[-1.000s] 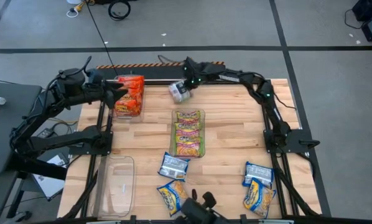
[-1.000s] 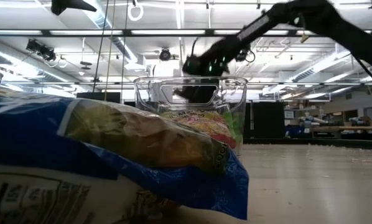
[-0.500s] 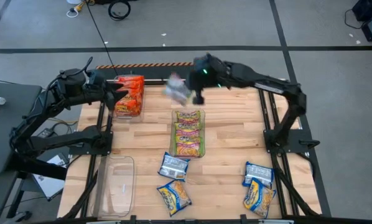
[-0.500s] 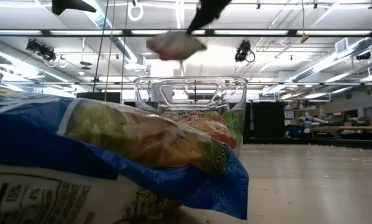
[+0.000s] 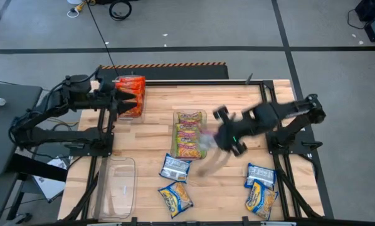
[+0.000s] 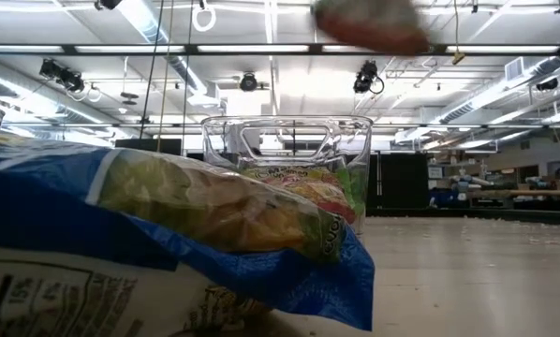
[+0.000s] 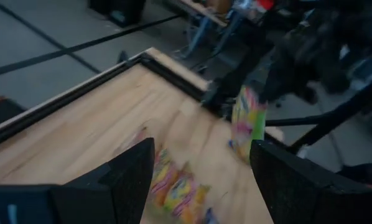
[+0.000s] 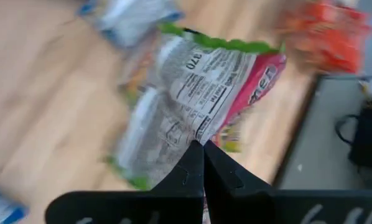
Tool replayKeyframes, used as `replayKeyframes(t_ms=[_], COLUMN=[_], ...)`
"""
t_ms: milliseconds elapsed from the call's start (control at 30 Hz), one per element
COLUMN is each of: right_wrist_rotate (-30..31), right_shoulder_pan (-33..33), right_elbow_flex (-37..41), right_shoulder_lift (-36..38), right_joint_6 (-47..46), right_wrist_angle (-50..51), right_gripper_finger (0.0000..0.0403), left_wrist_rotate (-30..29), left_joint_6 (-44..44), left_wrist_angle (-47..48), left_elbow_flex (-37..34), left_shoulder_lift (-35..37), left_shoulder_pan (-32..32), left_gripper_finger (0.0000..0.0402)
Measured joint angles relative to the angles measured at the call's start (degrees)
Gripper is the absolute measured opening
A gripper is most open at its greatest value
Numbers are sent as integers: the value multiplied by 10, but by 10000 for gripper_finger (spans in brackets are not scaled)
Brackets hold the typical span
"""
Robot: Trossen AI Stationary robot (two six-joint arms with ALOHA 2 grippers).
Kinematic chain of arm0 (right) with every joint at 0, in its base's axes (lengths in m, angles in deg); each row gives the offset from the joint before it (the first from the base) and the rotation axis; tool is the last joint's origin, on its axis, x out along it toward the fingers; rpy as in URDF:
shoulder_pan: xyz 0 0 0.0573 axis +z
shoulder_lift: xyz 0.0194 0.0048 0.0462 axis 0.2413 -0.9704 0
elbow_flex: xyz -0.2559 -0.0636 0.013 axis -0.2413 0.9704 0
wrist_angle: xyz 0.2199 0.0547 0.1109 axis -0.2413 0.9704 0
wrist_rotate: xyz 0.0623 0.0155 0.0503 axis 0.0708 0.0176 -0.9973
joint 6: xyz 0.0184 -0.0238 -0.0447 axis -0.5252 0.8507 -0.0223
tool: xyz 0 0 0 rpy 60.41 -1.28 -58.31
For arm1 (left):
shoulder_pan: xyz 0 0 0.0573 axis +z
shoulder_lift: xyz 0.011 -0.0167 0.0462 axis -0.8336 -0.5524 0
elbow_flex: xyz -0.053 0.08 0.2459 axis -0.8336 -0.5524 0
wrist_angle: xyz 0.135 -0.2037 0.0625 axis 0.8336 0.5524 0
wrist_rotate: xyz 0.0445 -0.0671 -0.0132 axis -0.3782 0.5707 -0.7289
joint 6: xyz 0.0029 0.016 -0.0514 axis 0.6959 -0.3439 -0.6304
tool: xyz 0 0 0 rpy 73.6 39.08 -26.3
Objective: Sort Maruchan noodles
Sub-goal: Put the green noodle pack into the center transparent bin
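Note:
My right gripper [image 8: 198,148] is over the middle of the table [image 5: 220,142], shut on a yellow-pink-green noodle packet [image 8: 201,87] whose printed back faces the wrist camera. The packet is a blur in the high view [image 5: 205,148] and in the low view [image 6: 369,22]. More yellow-pink-green packets lie in a clear bin [image 5: 189,133]. Orange-red packets fill a bin [image 5: 130,95] at the far left. My left gripper [image 7: 201,180] is open beside that bin [image 5: 116,100], with nothing between its fingers. Several blue-yellow-white packets [image 5: 175,167] [image 5: 260,196] lie flat near the near edge. My right gripper pinches the yellow-pink-green packet between its two fingers at one edge [image 8: 197,138]. The packet is lifted clear of the table. In the left wrist view it hangs upright below the gripper [image 7: 248,121].
An empty clear bin [image 5: 118,183] stands at the near left. A blue-yellow-white packet [image 6: 168,243] lies right in front of the low camera, with a clear bin [image 6: 289,154] behind it. Bare wood [image 5: 237,103] shows at the far right.
My right gripper has lifted the yellow-pink-green packet from the far edge and swung fast toward the near edge and a little to the right, past the middle bin. The packet has gone with it, clear of the table.

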Motion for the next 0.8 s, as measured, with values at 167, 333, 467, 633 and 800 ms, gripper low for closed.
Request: replayKeyframes(t_ms=[167,333,467,633,800], right_wrist_rotate=[-11,-72,-66,95,132], right_shoulder_pan=[123,214,259,254,246], right_elbow_flex=[62,187,297,407,455], right_shoulder_lift=[1,3,2,2,2], right_joint_6=[-39,-78,-79,-64,-86], right_wrist_angle=[24,-34,-96,-131,-188], right_gripper_finger=[0,0,0,0,1], left_wrist_rotate=[-13,-52,-74,-77,-78], left_joint_6=[-7,-31,-45,-54,-71], left_wrist_angle=[-65,-71,-72,-95,-123], left_elbow_flex=[0,0,0,0,0], left_shoulder_lift=[-37,-79,-113,-151,-178], left_shoulder_pan=[-59,-104,-133,-157,-178], left_gripper_finger=[268,268,268,268,268])
